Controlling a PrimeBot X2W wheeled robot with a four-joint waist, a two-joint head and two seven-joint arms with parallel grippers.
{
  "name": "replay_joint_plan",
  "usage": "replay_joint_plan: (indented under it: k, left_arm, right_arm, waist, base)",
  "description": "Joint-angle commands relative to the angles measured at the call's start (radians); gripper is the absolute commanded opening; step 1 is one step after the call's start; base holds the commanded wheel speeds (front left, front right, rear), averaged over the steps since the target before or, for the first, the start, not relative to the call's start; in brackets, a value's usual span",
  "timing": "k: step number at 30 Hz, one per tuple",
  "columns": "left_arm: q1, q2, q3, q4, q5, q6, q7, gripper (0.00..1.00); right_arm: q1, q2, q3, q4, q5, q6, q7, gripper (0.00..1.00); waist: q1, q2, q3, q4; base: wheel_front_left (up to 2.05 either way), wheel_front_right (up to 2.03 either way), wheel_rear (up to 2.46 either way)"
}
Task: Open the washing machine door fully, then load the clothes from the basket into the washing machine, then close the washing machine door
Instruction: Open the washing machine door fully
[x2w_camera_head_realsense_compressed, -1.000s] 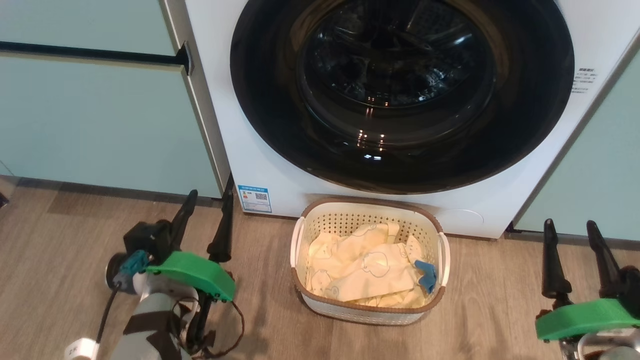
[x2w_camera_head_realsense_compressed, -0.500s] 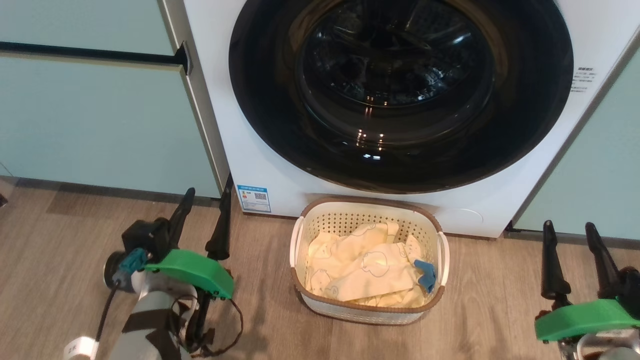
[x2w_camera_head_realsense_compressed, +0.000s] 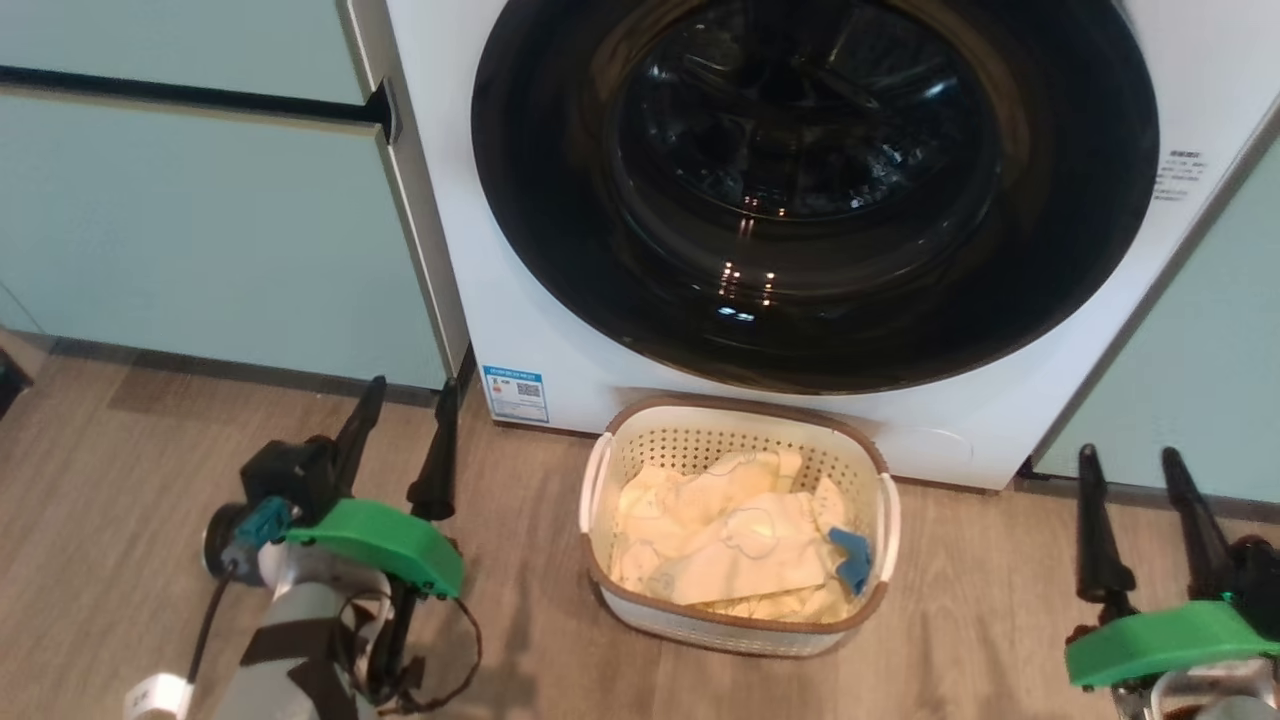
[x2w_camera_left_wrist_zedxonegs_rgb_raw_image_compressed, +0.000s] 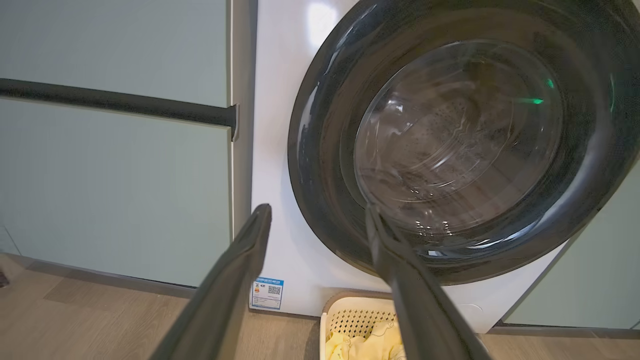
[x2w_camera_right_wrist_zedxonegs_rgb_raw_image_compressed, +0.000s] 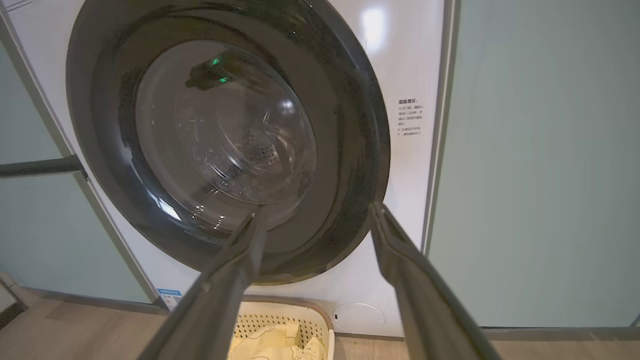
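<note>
Head view: door shut, far ahead, above and between left hand and right hand, both spread and empty; basket of clothes on floor beneath door.
Left wrist view: door up and right of hand.
Right wrist view: door up and left. Left hand judged slightly nearer.

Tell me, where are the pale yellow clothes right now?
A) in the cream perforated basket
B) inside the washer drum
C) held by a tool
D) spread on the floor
A: the soft pale cream-yellow clothes lie in the small cream perforated plastic basket, in front of the round black-rimmed glass door.
</note>
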Motion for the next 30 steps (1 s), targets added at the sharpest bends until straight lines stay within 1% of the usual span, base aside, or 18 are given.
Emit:
replay_joint_plan:
  k: [1, 20, 25, 30]
  left_arm:
    - [-0.046, 0.019, 0.027, -0.032, 0.004, 0.006, -0.010, 1.00]
    - [-0.042, 0.019, 0.014, -0.012, 0.003, 0.001, -0.010, 1.00]
    - [-0.044, 0.019, 0.013, -0.007, 0.001, -0.002, -0.010, 1.00]
    - [-0.043, 0.019, 0.009, -0.008, 0.000, -0.006, -0.010, 1.00]
  right_arm:
    - [-0.054, -0.021, 0.020, -0.029, 0.006, 0.004, -0.010, 1.00]
    - [-0.055, -0.021, 0.024, -0.016, 0.023, 0.004, -0.010, 1.00]
    - [-0.056, -0.021, 0.020, -0.016, 0.025, 0.004, -0.010, 1.00]
    - [-0.055, -0.021, 0.020, -0.018, 0.028, 0.004, -0.010, 1.00]
  waist:
    - [0.0000, 0.0000, 0.000, 0.000]
    - [0.0000, 0.0000, -0.001, -0.003]
    - [0.0000, 0.0000, -0.002, -0.006]
    - [0.0000, 0.0000, -0.008, -0.007]
  base:
    - [1.21, 1.21, -2.43]
    - [1.19, 1.21, -2.41]
    - [0.75, 0.75, -1.49]
    - [0.24, 0.24, -0.49]
